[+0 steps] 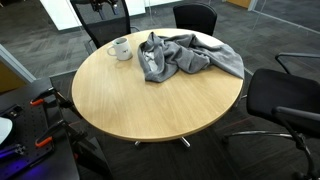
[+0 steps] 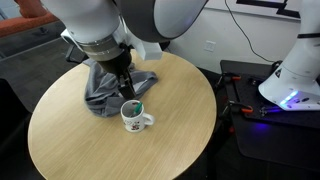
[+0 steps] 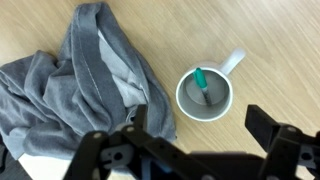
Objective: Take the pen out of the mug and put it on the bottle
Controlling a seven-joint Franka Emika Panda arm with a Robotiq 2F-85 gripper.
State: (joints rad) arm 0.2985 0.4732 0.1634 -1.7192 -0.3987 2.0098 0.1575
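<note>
On the round wooden table (image 1: 150,110), shown in both exterior views, a crumpled grey garment (image 1: 190,55) lies heaped toward one edge. Its folds are deep enough to hide smaller things. Over the table the robot arm (image 2: 110,25) reaches down from above, a posture that suits a vertical approach. Its gripper (image 2: 126,86) hangs over the white mug (image 2: 135,119) without touching it. In the wrist view the gripper (image 3: 197,128) is released: the two fingers (image 3: 275,135) stand wide apart with nothing between them, and the mug (image 3: 205,100) sits a little ahead of the gap. The mug stands upright just beside the garment, its handle turned away from the cloth. This leaves the rim free on the side from which the fingers would descend. The pen (image 3: 203,85), green at its upper end, rests inside the mug and leans against the wall, so only its top can be grasped. It has not yet been lifted. By judgement, the step in hand is alignment above the pen. No bottle shows in any view; it may lie under the garment. A dark print marks the mug's side in an exterior view but is too small to read, and no other writing is legible.
</note>
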